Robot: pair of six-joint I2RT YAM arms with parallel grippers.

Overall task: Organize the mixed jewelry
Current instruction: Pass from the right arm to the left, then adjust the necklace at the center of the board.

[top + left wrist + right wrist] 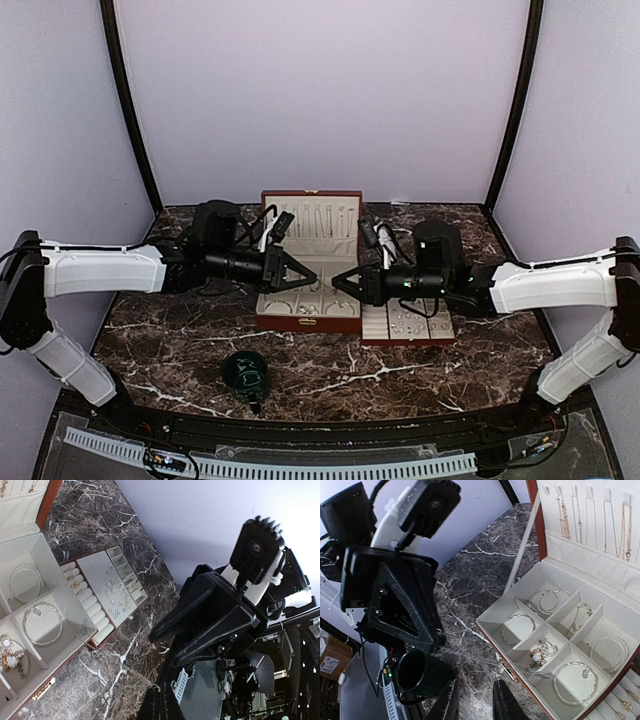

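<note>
The left hand (pixel 308 280) is pressed together, the right hand (pixel 476 700) slightly spread and empty, both hovering tip to tip over the open box (pixel 512 597). The mixed jewelry (pixel 540 653) lies in its cream compartments and on the tray (pixel 92 562) alongside. So close, I'd fear the hands colliding, or a finger snagging a chain (pixel 565 520)

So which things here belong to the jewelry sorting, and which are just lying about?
Part of the job: mixed jewelry, open jewelry box, padded tray beside it.
Lying about: dark green cup, marble table.
</note>
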